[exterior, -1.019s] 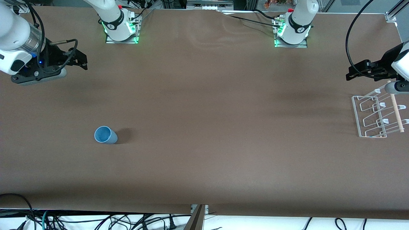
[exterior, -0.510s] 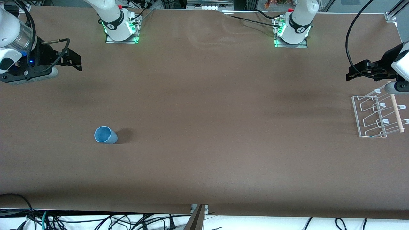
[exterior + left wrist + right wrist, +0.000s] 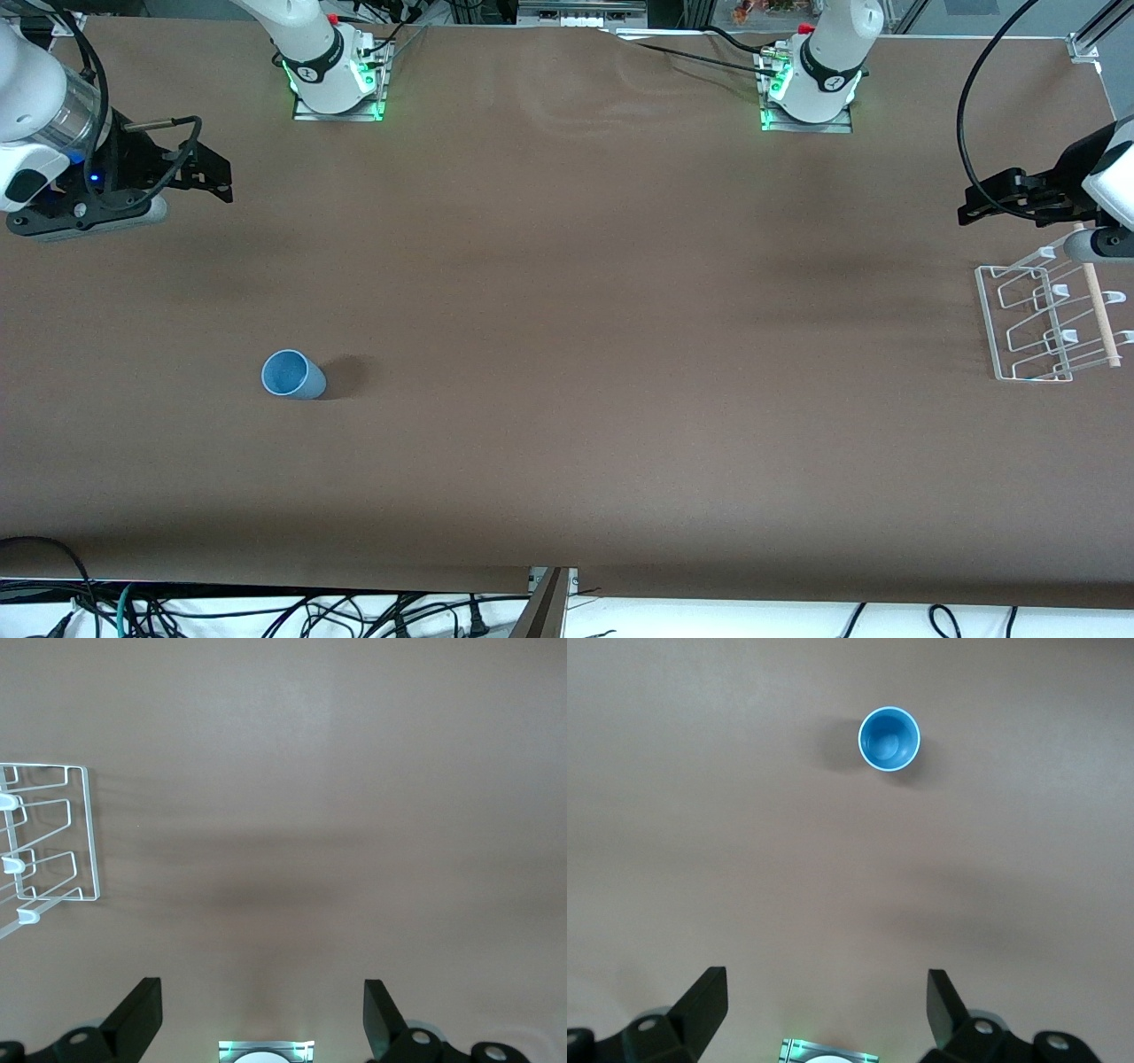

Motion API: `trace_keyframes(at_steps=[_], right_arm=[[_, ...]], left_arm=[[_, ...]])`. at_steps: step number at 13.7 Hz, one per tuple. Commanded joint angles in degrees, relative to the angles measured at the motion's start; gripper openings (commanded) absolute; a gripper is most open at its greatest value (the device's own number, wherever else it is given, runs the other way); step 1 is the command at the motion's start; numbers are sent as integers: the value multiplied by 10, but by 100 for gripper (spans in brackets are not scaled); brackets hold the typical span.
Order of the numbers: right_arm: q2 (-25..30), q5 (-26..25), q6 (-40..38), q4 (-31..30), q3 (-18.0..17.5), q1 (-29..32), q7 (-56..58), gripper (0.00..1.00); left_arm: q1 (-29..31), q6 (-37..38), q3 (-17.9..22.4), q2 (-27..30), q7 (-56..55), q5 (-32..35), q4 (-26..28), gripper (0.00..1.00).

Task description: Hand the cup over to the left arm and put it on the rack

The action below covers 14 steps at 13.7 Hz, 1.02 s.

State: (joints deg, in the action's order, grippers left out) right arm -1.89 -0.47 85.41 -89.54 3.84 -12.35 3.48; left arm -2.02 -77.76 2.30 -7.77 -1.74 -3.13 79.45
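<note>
Only the right gripper (image 3: pixel 211 175) has really shifted since a second ago: it drifted out toward the right arm's end of the table, then came a touch back, and now hangs over bare brown table (image 3: pixel 567 292) up near that arm's base end. Its fingers (image 3: pixel 709 997) are spread wide with nothing between them.

Meanwhile the cup (image 3: pixel 293 375), a little light-blue tumbler, hasn't budged. It stands upright, mouth up, toward the right arm's end of the table and nearer the front camera than the gripper, well apart from it. From the right wrist view you look straight down into the cup (image 3: pixel 889 739).

Over at the left arm's end, the left gripper (image 3: pixel 979 199) waits in the air just beside the white wire rack (image 3: pixel 1028 323), jaws spread and empty too. That rack has a pale wooden dowel (image 3: pixel 1099 306) along one side.
</note>
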Motion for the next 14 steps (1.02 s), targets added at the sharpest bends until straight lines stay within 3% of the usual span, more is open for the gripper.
trace_keyframes(at_steps=[1, 14], right_arm=[[-5, -1, -4, 19, 2, 8, -8, 99], [1, 2, -6, 19, 1, 0, -2, 99]], left_arm=[[6, 9, -7, -6, -4, 5, -15, 100], [6, 9, -6, -7, -3, 5, -15, 100]])
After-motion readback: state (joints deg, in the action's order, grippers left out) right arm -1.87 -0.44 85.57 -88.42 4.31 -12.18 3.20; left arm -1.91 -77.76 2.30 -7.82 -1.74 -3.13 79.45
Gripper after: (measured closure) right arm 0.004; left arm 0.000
